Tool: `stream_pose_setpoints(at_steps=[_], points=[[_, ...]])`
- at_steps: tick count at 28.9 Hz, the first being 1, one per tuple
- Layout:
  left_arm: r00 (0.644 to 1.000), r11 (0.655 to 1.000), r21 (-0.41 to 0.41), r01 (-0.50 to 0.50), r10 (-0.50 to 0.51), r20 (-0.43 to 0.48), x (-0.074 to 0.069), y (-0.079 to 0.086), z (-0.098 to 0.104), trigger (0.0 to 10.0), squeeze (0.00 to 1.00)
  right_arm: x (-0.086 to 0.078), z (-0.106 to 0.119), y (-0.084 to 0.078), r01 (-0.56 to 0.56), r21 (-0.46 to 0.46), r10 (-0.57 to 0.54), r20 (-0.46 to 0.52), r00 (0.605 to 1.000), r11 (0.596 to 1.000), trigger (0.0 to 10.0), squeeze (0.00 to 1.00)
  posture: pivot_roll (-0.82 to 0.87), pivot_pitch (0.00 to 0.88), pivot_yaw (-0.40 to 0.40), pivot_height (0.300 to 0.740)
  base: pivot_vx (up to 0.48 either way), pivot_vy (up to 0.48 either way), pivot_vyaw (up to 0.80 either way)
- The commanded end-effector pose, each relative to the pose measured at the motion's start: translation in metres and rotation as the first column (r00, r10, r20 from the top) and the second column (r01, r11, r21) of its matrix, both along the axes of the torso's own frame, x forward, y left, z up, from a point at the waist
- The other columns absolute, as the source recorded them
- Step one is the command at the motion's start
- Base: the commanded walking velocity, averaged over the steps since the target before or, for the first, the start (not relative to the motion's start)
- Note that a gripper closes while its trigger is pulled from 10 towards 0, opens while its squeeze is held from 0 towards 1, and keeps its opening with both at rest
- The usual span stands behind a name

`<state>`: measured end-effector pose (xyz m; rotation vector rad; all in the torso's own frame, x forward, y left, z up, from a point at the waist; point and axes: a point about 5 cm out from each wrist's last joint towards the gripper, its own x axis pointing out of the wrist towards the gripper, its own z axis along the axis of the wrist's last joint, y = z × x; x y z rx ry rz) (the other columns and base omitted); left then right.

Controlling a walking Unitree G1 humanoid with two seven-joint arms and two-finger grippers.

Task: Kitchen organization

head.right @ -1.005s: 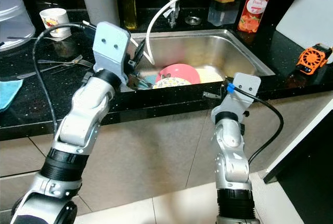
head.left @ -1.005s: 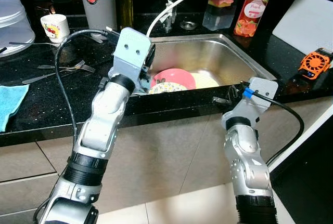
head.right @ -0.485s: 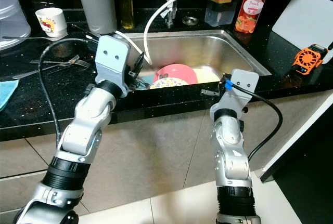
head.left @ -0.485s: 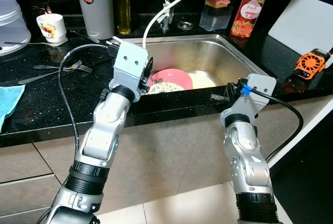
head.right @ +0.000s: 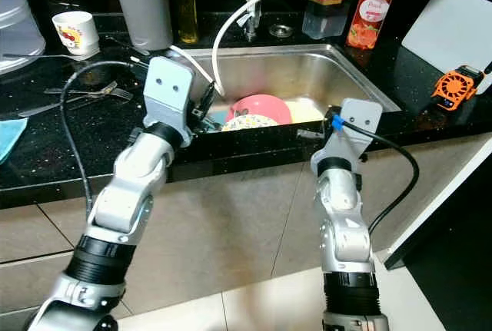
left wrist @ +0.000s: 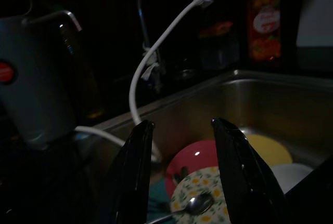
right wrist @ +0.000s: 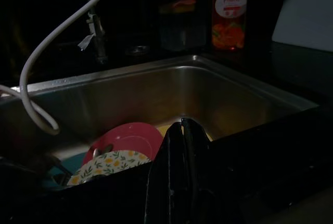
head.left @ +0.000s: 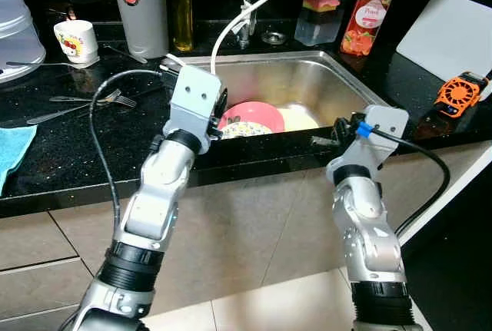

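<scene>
Your head pair looks forward and down from above onto the counter edge and sink (head.left: 338, 77). Both wrist cameras sit low, close at the front rim, facing the back wall; all share the pink plate (left wrist: 195, 159).

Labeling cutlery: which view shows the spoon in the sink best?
Left wrist view: the spoon lies on the floral plate, framed between the left gripper open fingers. The eye views show that plate but hardly the spoon; in the right wrist view it is too dark to tell.

Two forks (head.left: 92, 101), one mug (head.left: 75, 39), one soap bottle (head.left: 367, 10), one orange fan (head.left: 459, 93).
</scene>
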<state>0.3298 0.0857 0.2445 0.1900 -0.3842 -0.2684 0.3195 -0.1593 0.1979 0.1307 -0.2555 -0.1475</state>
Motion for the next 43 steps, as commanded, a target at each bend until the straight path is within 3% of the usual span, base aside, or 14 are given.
stream_pose_setpoints(at_steps=[1, 14, 22, 36, 41, 43], points=[[1.0, 1.0, -0.007, 0.019, -0.019, 0.013, 0.0, -0.007, 0.002, 10.0, 0.0, -0.001, 0.0, 0.0, 0.008, -0.012, -0.008, -0.004, 1.0, 1.0, 10.0, 0.0, 0.14, 0.0, -0.053, 0.74, 0.0, 0.0, 0.0], [0.999, 1.0, -0.014, 0.028, -0.028, 0.021, 0.0, -0.011, 0.007, 10.0, 0.0, -0.002, -0.001, -0.001, 0.01, -0.009, -0.01, -0.01, 1.0, 1.0, 10.0, 0.0, 0.15, 0.0, -0.051, 0.74, 0.0, 0.0, 0.0], [1.0, 1.0, 0.012, 0.021, -0.021, 0.01, -0.003, -0.002, 0.003, 10.0, 0.0, -0.005, -0.005, 0.011, -0.005, 0.011, 0.005, -0.018, 1.0, 1.0, 10.0, 0.0, 0.14, 0.0, -0.024, 0.74, 0.0, 0.0, 0.0], [0.998, 0.997, 0.068, -0.024, 0.028, -0.052, -0.001, 0.01, -0.01, 10.0, 0.0, -0.009, -0.009, 0.012, 0.0, 0.028, 0.001, -0.031, 1.0, 1.0, 10.0, 0.0, 0.15, 0.002, -0.026, 0.74, 0.0, 0.0, 0.0], [0.998, 0.998, 0.055, -0.032, 0.035, -0.056, -0.002, 0.011, -0.01, 10.0, 0.0, -0.009, -0.007, 0.012, -0.001, 0.026, 0.002, -0.027, 1.0, 1.0, 10.0, 0.0, 0.15, 0.0, -0.035, 0.74, 0.0, 0.0, 0.0], [0.992, 0.998, 0.0, -0.061, 0.061, -0.112, -0.001, 0.015, -0.015, 10.0, 0.0, -0.008, -0.004, 0.007, -0.005, 0.004, 0.005, -0.017, 1.0, 1.0, 10.0, 0.0, 0.15, 0.0, -0.039, 0.74, 0.0, 0.0, 0.0]])
